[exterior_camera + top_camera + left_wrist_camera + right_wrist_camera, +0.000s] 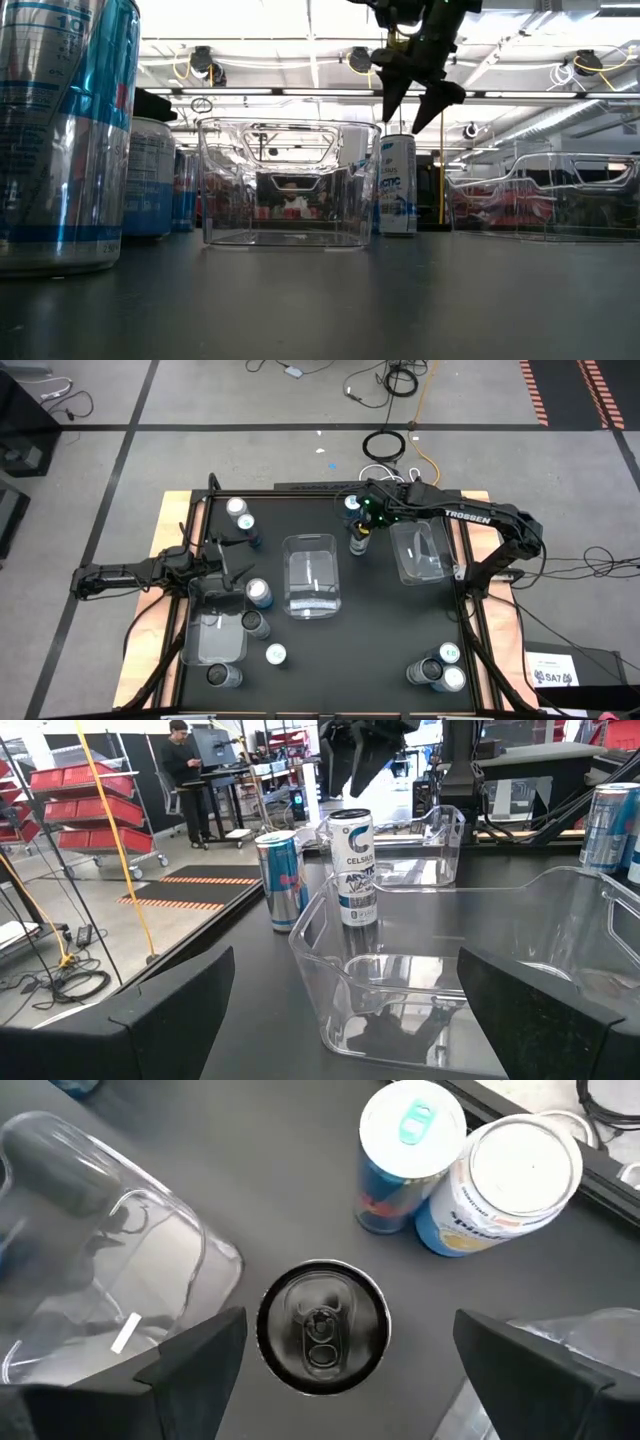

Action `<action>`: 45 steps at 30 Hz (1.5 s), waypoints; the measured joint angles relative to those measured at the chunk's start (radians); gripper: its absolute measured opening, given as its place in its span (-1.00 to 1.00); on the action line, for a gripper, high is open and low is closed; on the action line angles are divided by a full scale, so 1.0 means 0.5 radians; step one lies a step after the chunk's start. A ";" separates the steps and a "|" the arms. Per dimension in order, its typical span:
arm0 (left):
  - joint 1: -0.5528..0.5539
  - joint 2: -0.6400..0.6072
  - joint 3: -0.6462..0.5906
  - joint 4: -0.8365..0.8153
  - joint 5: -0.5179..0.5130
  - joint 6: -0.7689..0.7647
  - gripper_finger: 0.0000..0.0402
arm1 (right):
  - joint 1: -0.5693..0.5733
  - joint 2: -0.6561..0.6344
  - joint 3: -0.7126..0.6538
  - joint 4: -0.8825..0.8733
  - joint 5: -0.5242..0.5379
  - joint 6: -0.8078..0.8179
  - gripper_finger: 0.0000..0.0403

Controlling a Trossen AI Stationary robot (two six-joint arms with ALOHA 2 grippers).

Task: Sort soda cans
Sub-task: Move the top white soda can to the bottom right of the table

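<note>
Soda can (358, 543) stands upright at upper centre, between two bins; right gripper (360, 520) hovers above, jaws released; left gripper (232, 563) jaws spread.

Glossy metal cans (322, 1328), clear plastic bins (311, 575), matt black table (380, 630).

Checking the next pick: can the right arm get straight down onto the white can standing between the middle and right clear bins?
Probably yes. The right end effector hangs open directly above the white can, fingers either side, and nothing covers its top.
</note>
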 joint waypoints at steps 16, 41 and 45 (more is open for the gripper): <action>0.000 -0.001 0.000 0.000 0.000 -0.001 0.95 | 0.001 0.202 0.000 0.016 -0.025 0.104 0.74; 0.000 -0.001 0.000 0.004 0.000 -0.007 0.95 | 0.063 0.222 -0.004 -0.125 -0.051 0.183 0.19; 0.000 -0.001 0.000 0.002 0.000 -0.007 0.95 | 0.119 0.132 -0.003 -0.205 -0.046 0.268 0.19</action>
